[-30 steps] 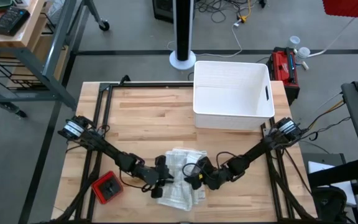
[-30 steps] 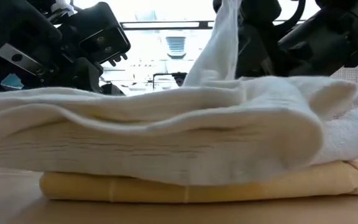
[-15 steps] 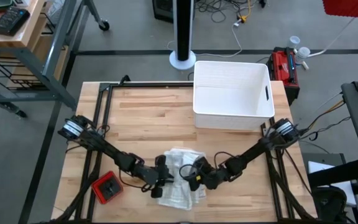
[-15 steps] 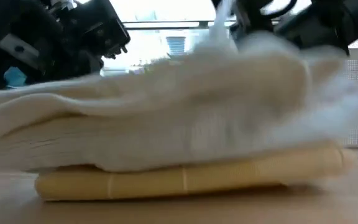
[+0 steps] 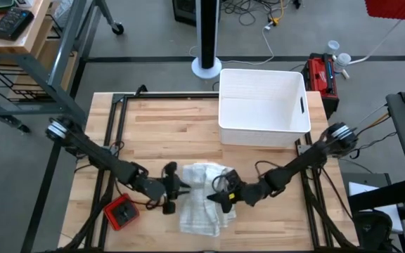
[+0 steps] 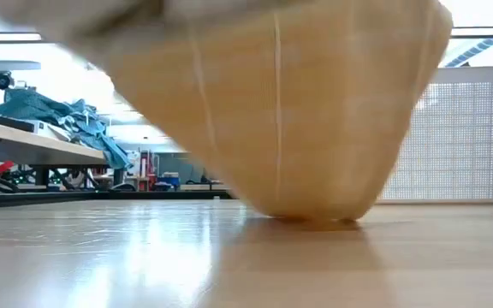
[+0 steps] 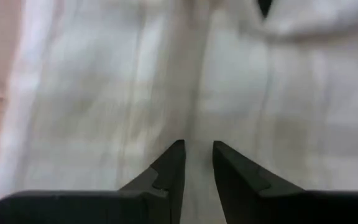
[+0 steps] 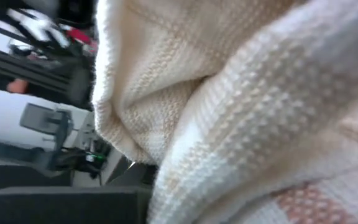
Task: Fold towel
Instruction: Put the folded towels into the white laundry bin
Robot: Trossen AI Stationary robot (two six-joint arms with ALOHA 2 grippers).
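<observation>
Towel point(image 5: 202, 197) fills low view; right jaws hidden.

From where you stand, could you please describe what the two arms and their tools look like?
Both arms are slim and dark, with a silvery round joint at each shoulder end and thin black cables looping beside the wrists. The left tool ends in two black, pointed, wedge-shaped fingers. The right tool is a dark, compact block.

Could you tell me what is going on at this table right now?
The right robot arm is lifting a folded towel at the table's near edge. Only the right gripper has it; the left gripper is close by. In the low view the towel hangs down, only its lowest part touching the wood. A white bin sits behind.
</observation>
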